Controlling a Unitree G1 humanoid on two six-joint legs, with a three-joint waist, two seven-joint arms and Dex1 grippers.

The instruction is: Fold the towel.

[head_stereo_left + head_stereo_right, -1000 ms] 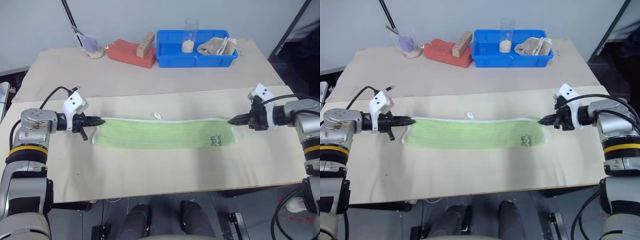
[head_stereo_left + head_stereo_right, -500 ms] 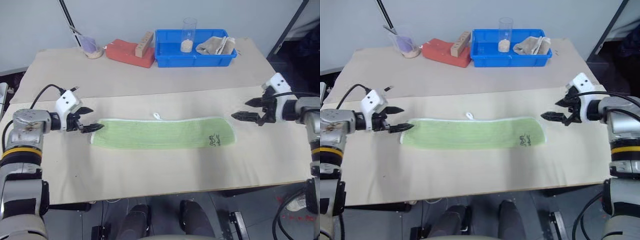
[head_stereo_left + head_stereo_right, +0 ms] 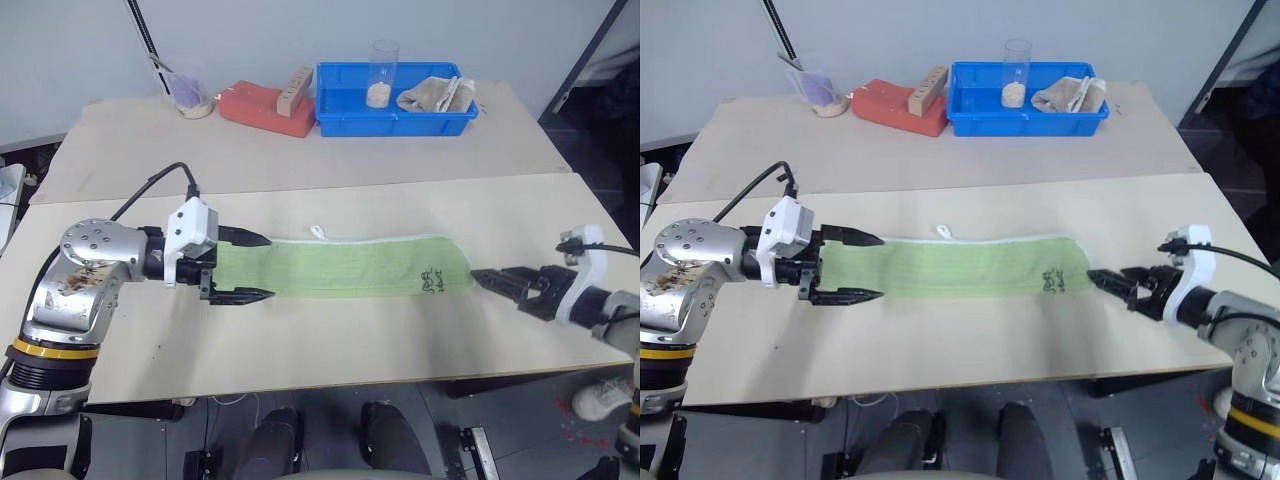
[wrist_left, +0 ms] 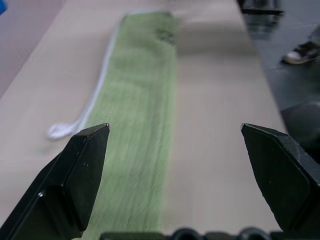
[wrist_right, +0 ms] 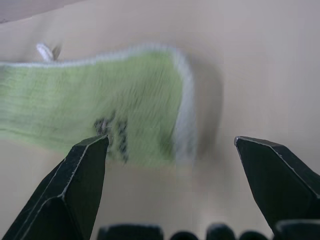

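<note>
A light wooden table fills the head views, and the things on it run from left to right as follows.

At the far left, the left gripper is raised over the table at the left end of the towel. Its two black fingers are spread wide, one above the towel's back edge and one just in front of its near edge. They hold nothing. The left wrist view looks along the cloth between those fingers.

The towel lies flat across the middle of the front table, a long, narrow light green strip folded lengthwise. White stitched edging runs along its back edge. A small white loop sticks out from that edge, left of centre. A small dark logo is near the towel's right end.

At the right, the right gripper points at the towel's right end from just beside it, apart from the cloth. The right wrist view shows its fingers spread wide and empty, with the logo end of the towel between and beyond them.

Along the back of the table, left to right, stand a clear cup with purple contents, a red block with a wooden block resting on it, and a blue bin. The bin holds a clear tube and a beige cloth.
</note>
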